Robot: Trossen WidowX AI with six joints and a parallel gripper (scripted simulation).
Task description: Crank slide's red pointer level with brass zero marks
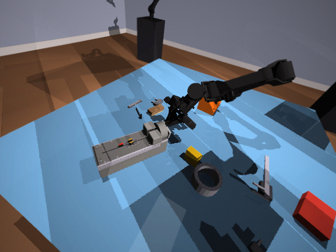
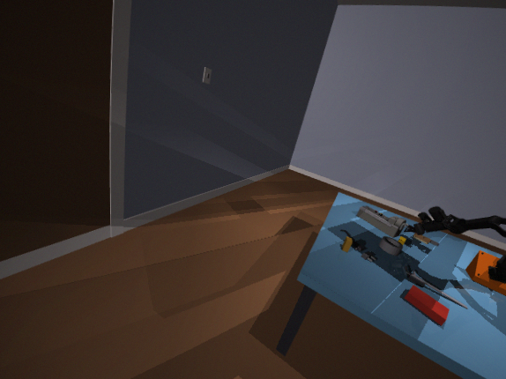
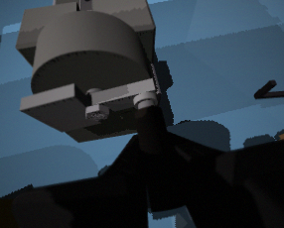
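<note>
The grey machine (image 1: 133, 155) (image 2: 379, 222) lies on the blue table. Its red pointer (image 1: 121, 145) is out of line with the brass zero marks (image 1: 131, 142), offset toward the end away from the crank. The crank arm (image 3: 124, 92) stands in front of the round housing (image 3: 94, 40). Its dark handle (image 3: 150, 125) points toward the wrist camera. My gripper (image 1: 167, 123) (image 2: 408, 228) (image 3: 149, 138) is shut on the handle at the machine's crank end. The fingertips are dark and partly merge with the handle in the wrist view.
A yellow block (image 1: 193, 155) and a grey ring (image 1: 207, 194) lie near the machine's crank end. A tan block (image 1: 156, 109) lies behind it. Calipers (image 1: 266, 176) and a red block (image 1: 315, 215) (image 2: 426, 305) lie farther off. An orange block (image 1: 208, 106) is behind the arm.
</note>
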